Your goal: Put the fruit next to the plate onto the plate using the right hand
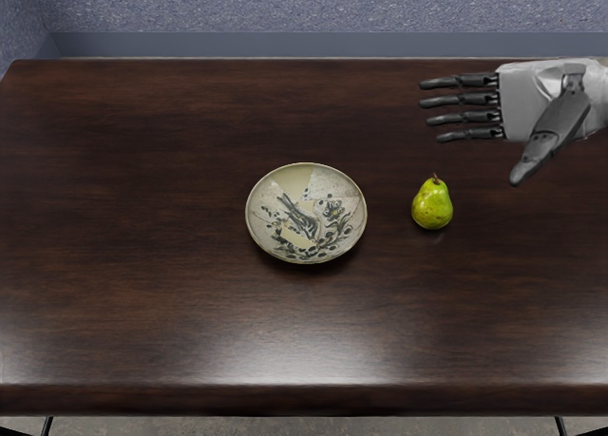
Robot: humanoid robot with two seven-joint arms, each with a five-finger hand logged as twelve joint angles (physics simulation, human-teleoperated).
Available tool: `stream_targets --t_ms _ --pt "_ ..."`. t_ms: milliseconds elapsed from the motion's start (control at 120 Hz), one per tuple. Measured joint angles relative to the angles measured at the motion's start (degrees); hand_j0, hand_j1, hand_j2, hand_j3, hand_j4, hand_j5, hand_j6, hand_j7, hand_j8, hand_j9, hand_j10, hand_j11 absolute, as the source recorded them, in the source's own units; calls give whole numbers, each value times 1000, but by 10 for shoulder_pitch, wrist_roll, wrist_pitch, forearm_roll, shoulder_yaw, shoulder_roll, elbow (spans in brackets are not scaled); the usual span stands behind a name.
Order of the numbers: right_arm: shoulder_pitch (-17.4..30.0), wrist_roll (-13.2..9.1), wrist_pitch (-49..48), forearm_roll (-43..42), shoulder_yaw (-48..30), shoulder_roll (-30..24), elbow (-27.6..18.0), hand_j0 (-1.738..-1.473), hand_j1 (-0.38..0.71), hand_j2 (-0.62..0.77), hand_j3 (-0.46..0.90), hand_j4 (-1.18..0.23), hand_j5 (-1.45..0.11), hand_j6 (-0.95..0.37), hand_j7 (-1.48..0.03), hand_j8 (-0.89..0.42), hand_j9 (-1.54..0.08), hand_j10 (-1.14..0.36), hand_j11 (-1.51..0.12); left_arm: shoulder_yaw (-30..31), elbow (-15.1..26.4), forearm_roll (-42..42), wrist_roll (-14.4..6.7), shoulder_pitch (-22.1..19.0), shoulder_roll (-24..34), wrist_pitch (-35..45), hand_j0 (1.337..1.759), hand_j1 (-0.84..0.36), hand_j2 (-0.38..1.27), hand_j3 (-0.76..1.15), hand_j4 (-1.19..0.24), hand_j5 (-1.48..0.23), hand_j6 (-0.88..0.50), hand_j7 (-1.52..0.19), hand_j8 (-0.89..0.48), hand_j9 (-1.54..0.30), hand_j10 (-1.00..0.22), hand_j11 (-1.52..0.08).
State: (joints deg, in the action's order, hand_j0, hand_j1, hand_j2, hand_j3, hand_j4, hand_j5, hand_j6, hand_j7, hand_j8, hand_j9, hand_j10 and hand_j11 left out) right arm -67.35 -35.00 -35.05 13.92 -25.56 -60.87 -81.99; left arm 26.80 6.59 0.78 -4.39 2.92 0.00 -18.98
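From the head view, a dark wooden table (142,293) fills most of the scene, with a speckled grey-blue wall behind its far edge. Near the middle sits a round ceramic plate (285,184), pale with a dark painted pattern. Just to its right, apart from the rim, a green pear (432,205) stands upright on the tabletop, stem pointing up. The right hand (527,102) comes in from the right edge, above and to the right of the pear and well clear of it. Its four dark fingers (461,100) stretch out straight toward the left, slightly spread, and the thumb (543,142) hangs downward; it grips nothing.
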Motion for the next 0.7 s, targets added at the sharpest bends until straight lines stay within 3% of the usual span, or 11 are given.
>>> stream_targets --t_ms 167,308,567,700 --pt "-133 0 4 -57 127 61 0 -1658 -318 -5 0 -24 -33 -24 -33 -24 -33 -25 -33 0 0 0 0 0 0 0 1658 349 0 0 0 0 0 0 0 0 0 0" --pt "-238 0 68 -71 246 122 0 -1658 -318 -6 0 -26 -34 -26 -34 -26 -34 -26 -34 0 0 0 0 0 0 0 1658 349 0 0 0 0 0 0 0 0 0 0" --pt "-343 0 187 -135 366 173 -10 -1658 -316 -6 0 -28 -36 -28 -36 -28 -36 -28 -36 0 0 0 0 0 0 0 1658 349 0 0 0 0 0 0 0 0 0 0" --pt "-410 0 260 -160 483 232 -11 -1658 -316 -6 0 -29 -36 -29 -36 -29 -36 -28 -36 0 0 0 0 0 0 0 1658 349 0 0 0 0 0 0 0 0 0 0"
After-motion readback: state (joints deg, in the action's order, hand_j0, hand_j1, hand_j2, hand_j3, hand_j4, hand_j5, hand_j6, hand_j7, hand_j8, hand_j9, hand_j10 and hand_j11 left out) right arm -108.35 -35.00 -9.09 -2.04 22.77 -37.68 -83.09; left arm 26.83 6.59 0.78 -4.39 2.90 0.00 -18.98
